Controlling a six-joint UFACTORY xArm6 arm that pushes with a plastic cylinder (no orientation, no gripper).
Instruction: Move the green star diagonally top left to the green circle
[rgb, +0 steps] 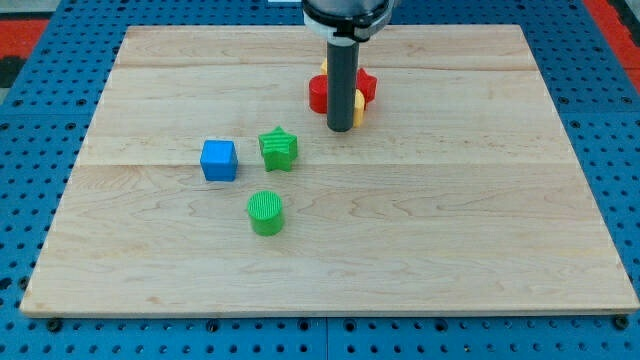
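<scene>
Wooden board (400, 250) on blue pegboard: you have the green star (279, 148) near centre, just up-right of the green circle (266, 212), blue cube (219, 160) just to its left. My tip (341, 128) is a bare rod, grasping nothing, amid red (318, 93) and yellow (357, 110) blocks. Star lies left and slightly below tip.

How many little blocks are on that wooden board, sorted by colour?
Green: 2, the green star and the green circle
Blue: 1, the blue cube
Red: 2, partly hidden behind the rod
Yellow: 2, mostly hidden
Total: 7
</scene>
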